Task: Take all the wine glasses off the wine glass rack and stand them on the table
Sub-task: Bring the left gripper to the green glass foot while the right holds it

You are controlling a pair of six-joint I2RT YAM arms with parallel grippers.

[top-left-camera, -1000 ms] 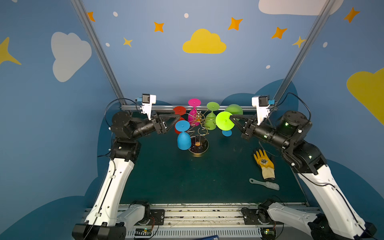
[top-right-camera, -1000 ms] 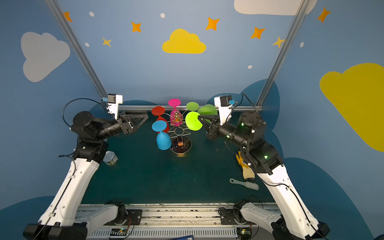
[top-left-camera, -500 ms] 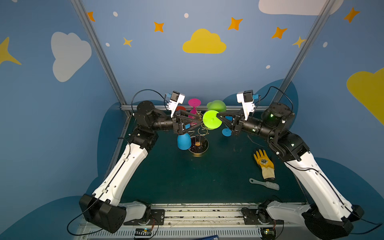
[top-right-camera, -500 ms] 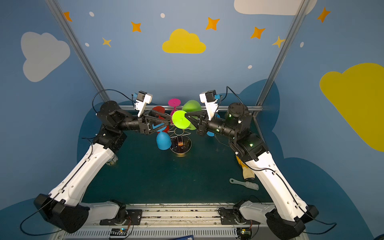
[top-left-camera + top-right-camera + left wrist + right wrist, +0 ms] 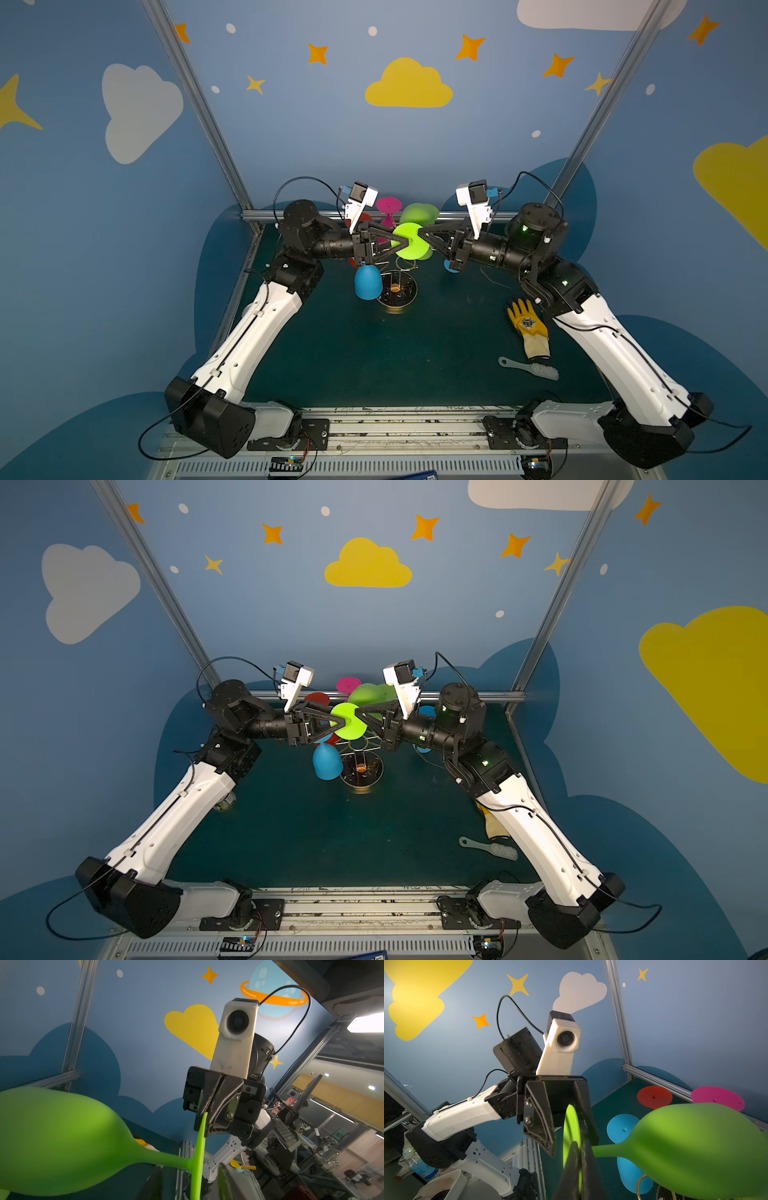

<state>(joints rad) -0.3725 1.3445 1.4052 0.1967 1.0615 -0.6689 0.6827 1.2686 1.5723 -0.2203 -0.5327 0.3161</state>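
Note:
A lime green wine glass hangs on its side in the air above the wine glass rack. Its bowl points toward the back wall. My right gripper is shut on the rim of its round foot. My left gripper straddles the opposite rim of that foot. Its jaws stand open, with a gap on each side.
A blue glass, a red one and a pink one hang on the rack. A yellow glove and a brush lie at the right. A can stands beside the left arm.
My left arm has swung in from the left to the green glass's foot, and its jaws have narrowed. My right arm has carried the glass toward the middle.

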